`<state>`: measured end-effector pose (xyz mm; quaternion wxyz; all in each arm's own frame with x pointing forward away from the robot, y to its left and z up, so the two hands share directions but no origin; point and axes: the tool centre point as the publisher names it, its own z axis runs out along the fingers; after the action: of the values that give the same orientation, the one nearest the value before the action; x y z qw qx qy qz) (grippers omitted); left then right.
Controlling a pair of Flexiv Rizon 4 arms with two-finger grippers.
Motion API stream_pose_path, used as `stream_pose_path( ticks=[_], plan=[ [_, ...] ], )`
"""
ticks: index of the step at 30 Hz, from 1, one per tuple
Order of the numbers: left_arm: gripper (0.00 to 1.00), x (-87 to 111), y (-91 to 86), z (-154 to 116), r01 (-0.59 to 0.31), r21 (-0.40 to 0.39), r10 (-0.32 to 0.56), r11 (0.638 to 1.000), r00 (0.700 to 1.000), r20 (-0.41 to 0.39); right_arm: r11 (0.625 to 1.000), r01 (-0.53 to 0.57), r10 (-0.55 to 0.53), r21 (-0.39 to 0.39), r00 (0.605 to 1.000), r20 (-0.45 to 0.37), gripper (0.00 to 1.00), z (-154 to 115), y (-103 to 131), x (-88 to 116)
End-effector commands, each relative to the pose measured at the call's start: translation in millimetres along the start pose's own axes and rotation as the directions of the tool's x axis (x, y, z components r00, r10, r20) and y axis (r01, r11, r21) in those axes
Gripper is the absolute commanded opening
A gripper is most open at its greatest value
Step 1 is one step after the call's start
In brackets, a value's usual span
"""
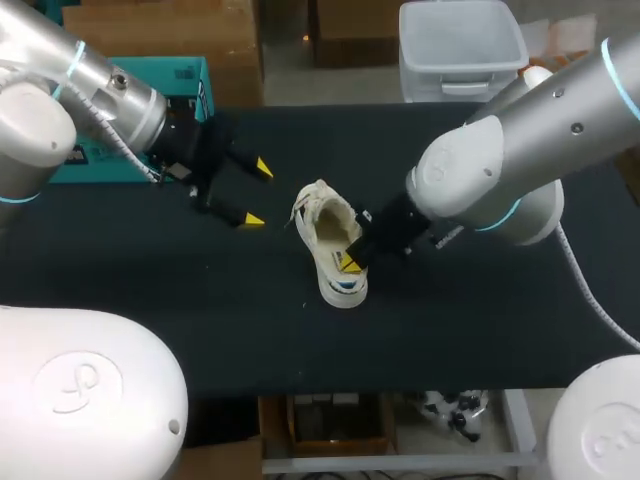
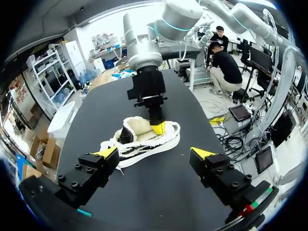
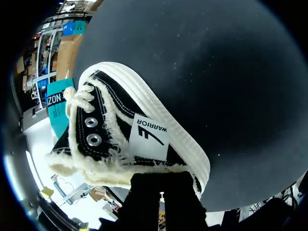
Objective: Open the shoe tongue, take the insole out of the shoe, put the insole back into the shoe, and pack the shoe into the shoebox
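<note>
Working insole out of centre shoe [image 1: 330, 238] with right hand [image 1: 350, 262], grip impossible to tell; next, steadying with wide-open, empty left hand [image 1: 257, 193].

Black matte tabletop [image 1: 480, 320], wide, running the full width of the head view. One shoe [image 1: 333, 240] sits on it near the middle, white rubber sole down, cream fuzzy lining up, laced end pointing toward the far side. Teal shoebox [image 1: 185, 85] at the far left corner, partly hidden; can't tell if it rests on the tabletop. A few pale specks on the cloth near the shoe.
</note>
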<state>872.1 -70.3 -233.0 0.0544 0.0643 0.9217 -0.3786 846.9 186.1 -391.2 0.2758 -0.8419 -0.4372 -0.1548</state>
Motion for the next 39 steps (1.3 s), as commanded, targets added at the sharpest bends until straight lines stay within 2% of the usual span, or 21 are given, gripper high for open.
stream_pose_path(
  ticks=[1, 2, 4, 15, 17, 19, 21, 24, 25, 27, 28, 30, 31, 34, 37, 39],
  plan=[
    [1.00, -16.0, -9.5, 10.6, 0.553, -0.207, -0.488, 0.807, 0.822, 0.293, 0.999, 0.005, -0.005, -0.046, 1.000, 0.011, 0.00, 18.6, -1.5, -5.0],
    [1.00, -17.5, -7.3, 11.0, 0.611, -0.229, -0.458, 0.758, 0.748, 0.480, 0.999, 0.006, -0.005, -0.046, 1.000, 0.011, 0.00, 20.0, -1.3, -7.0],
    [1.00, -17.5, -7.3, 11.0, 0.611, -0.229, -0.458, 0.758, 0.748, 0.480, 0.997, 0.002, 0.000, -0.072, 1.000, 0.029, 0.00, 22.8, -0.5, -10.2],
    [1.00, -17.5, -7.3, 11.0, 0.611, -0.229, -0.458, 0.758, 0.748, 0.480, 0.993, 0.049, -0.046, -0.104, 0.999, 0.029, 0.00, 21.5, -1.8, -14.8],
    [1.00, -20.6, -9.3, 20.7, 0.705, -0.245, -0.527, 0.666, 0.677, 0.514, 0.993, 0.055, -0.053, -0.105, 0.998, 0.020, 0.00, 21.1, -1.5, -18.5],
    [1.00, -20.4, -9.6, 26.8, 0.766, -0.246, -0.578, 0.593, 0.618, 0.533, 0.992, 0.056, -0.055, -0.112, 0.998, 0.015, 0.00, 20.1, -1.9, -21.7],
    [1.00, -19.9, -9.4, 29.7, 0.810, -0.240, -0.609, 0.535, 0.566, 0.556, 0.991, 0.066, -0.066, -0.120, 0.998, 0.010, 0.00, 18.2, -3.9, -24.1],
    [1.00, -18.6, -9.5, 31.9, 0.852, -0.246, -0.651, 0.462, 0.514, 0.558, 0.986, 0.088, -0.088, -0.140, 0.996, 0.001, 0.00, 8.9, -8.7, -24.4],
    [1.00, -19.8, -10.0, 33.0, 0.873, -0.246, -0.671, 0.422, 0.483, 0.563, 0.984, 0.102, -0.104, -0.148, 0.995, -0.002, 0.00, 5.8, -10.4, -23.5],
    [1.00, -21.2, -9.9, 34.6, 0.891, -0.250, -0.690, 0.379, 0.453, 0.565, 0.981, 0.116, -0.118, -0.156, 0.993, -0.002, 0.00, -0.7, -13.1, -21.0],
    [1.00, -23.7, -9.3, 34.9, 0.914, -0.243, -0.713, 0.325, 0.405, 0.572, 0.978, 0.126, -0.128, -0.164, 0.992, 0.003, 0.00, -3.4, -14.0, -19.8],
    [1.00, -25.4, -8.1, 35.6, 0.930, -0.238, -0.725, 0.280, 0.367, 0.582, 0.976, 0.148, -0.150, -0.158, 0.989, -0.002, 0.00, -7.4, -15.9, -17.8],
    [1.00, -26.7, -6.8, 36.0, 0.945, -0.227, -0.738, 0.235, 0.325, 0.591, 0.975, 0.153, -0.155, -0.160, 0.988, 0.000, 0.00, -7.8, -16.3, -17.5],
    [1.00, -26.7, -2.4, 37.3, 0.964, -0.216, -0.752, 0.153, 0.256, 0.608, 0.970, 0.191, -0.196, -0.154, 0.980, -0.020, 0.00, -10.7, -18.8, -17.6],
    [1.00, -25.6, 1.2, 37.7, 0.973, -0.215, -0.763, 0.089, 0.205, 0.613, 0.958, 0.241, -0.254, -0.155, 0.965, -0.069, 0.00, -29.4, -25.0, -18.3],
    [1.00, -25.0, 2.8, 39.0, 0.972, -0.227, -0.771, 0.066, 0.194, 0.606, 0.950, 0.268, -0.285, -0.162, 0.954, -0.094, 0.00, -45.7, -28.4, -18.7]
  ],
)
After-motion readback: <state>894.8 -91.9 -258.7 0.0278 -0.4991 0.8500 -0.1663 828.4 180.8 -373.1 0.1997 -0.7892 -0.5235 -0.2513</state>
